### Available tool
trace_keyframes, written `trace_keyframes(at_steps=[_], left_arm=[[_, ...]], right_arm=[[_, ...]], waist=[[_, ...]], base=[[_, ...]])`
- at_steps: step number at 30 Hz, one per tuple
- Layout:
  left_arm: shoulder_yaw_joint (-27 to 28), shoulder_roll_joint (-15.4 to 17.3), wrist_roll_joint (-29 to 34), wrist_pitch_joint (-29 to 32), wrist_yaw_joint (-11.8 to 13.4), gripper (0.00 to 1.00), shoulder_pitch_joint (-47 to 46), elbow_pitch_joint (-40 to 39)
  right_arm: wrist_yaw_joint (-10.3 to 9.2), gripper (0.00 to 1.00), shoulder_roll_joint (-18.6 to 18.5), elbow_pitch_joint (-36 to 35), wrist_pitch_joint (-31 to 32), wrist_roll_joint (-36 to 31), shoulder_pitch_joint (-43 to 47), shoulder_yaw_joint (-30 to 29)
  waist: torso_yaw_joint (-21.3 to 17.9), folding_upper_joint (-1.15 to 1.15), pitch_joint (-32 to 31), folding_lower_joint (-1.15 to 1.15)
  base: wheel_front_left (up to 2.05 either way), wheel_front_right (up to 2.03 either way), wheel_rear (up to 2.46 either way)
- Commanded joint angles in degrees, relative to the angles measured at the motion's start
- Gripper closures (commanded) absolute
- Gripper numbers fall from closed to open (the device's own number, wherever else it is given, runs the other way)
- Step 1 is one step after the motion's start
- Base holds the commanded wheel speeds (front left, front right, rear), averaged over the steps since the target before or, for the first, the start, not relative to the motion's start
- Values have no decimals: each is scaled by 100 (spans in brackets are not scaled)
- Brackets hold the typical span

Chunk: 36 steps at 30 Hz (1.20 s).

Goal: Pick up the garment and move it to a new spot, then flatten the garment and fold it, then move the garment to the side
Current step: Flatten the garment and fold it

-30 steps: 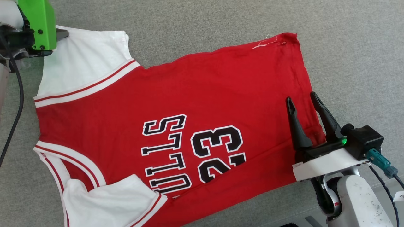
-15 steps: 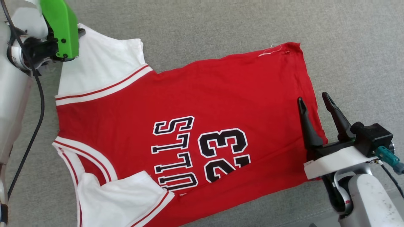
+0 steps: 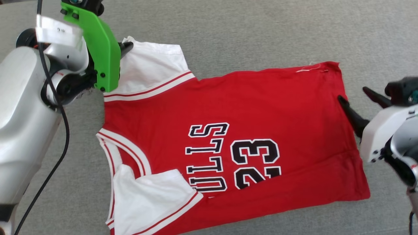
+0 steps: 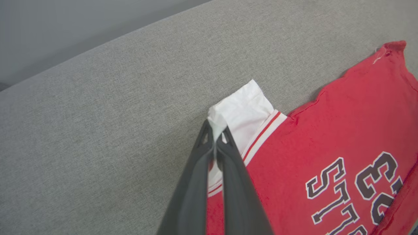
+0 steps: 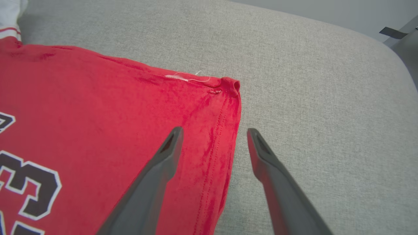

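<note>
A big grey cushion [image 3: 261, 29] lies under the garment [image 3: 248, 107], which is spread out front up. The left gripper [image 4: 215, 130] is pinching the corner of the far white sleeve [image 4: 243, 104]. The right gripper [image 5: 214, 133] is spread wide, with one finger over the red hem and one over the cushion. A little white thread [image 5: 187, 77] sits near the hem corner.

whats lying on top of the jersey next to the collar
A white sleeve folded over the red front of the jersey. It hides the start of the black lettering and part of the collar trim; anything else beneath it cannot be seen.
</note>
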Motion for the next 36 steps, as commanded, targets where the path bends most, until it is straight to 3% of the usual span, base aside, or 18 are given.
trace_keyframes(at_steps=[1, 5, 10, 20, 27, 28, 29, 36], left_arm=[[4, 97, 11, -15, 50, 100, 159, -158], [61, 256, -42, -19, 231, 100, 448, -823], [60, 383, -42, -38, 364, 100, 715, -1530], [7, 352, -25, -32, 476, 100, 792, -2198], [-44, 308, -12, -56, 499, 100, 830, -2329], [-52, 302, -11, -62, 498, 100, 837, -2331], [-54, 293, -19, -69, 501, 100, 843, -2326], [-31, 309, -9, -209, 469, 100, 902, -2175]], right_arm=[[-5, 0, -100, -11, 314, 98, -201, 43], [-5, 0, -336, 215, 1477, 467, -707, 184], [-5, 0, -664, 666, 2153, 542, -1379, 418], [-5, 0, -813, 1644, 2176, 500, -2170, 848], [-5, 0, -836, 2186, 2047, 592, -2240, 1297], [-5, 38, -843, 2266, 2063, 645, -2219, 1359], [-5, 100, -846, 2347, 2082, 706, -2206, 1396], [-5, 100, -850, 2583, 1696, 872, -2289, 1393]], waist=[[197, 0, -21, 0], [332, 0, 91, 0], [511, 0, 255, 0], [820, 0, 503, 0], [990, 0, 637, 0], [1009, 0, 644, 0], [1023, 0, 647, 0], [1031, 0, 484, 0]], base=[[0, 0, 0], [0, 0, 0], [0, 0, 0], [0, 0, 0], [0, 0, 0], [0, 0, 0], [0, 0, 0], [0, 0, 0]])
